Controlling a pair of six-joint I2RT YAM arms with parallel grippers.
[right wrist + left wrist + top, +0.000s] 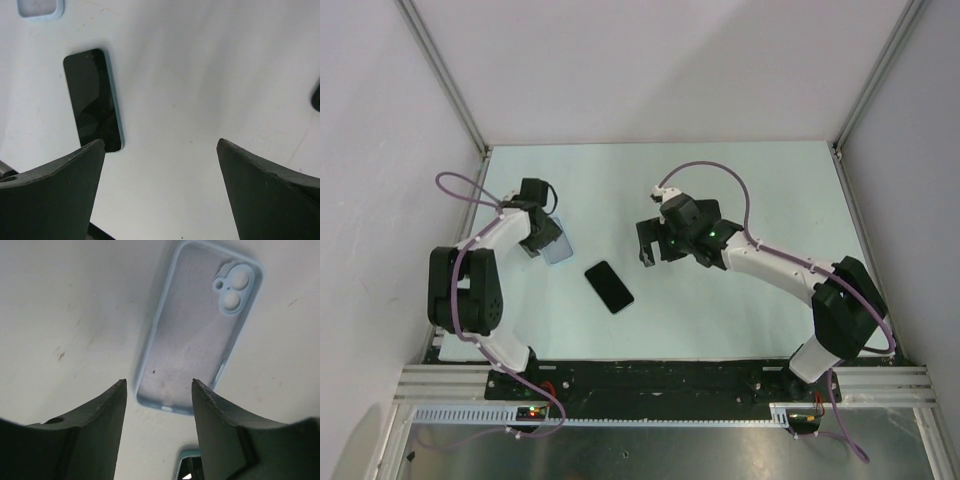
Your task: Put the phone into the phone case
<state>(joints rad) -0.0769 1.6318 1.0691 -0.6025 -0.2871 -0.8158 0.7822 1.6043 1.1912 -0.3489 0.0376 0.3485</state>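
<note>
The phone case [558, 248] is an empty pale-blue translucent shell with round camera cutouts, lying flat at the table's left; it fills the upper middle of the left wrist view [195, 325]. The phone [609, 286] is a black slab with a thin pale-blue edge, lying flat and apart from the case, right of it and nearer. My left gripper [542, 240] is open and empty, hovering just over the case's near end [158, 382]. My right gripper [658, 252] is open and empty above bare table [160, 141], with the phone [92, 100] beyond its left finger.
White walls and aluminium corner posts [445, 75] enclose the pale table on three sides. A metal rail [660, 385] with the arm bases runs along the near edge. A corner of the case shows at the top left of the right wrist view [40, 7].
</note>
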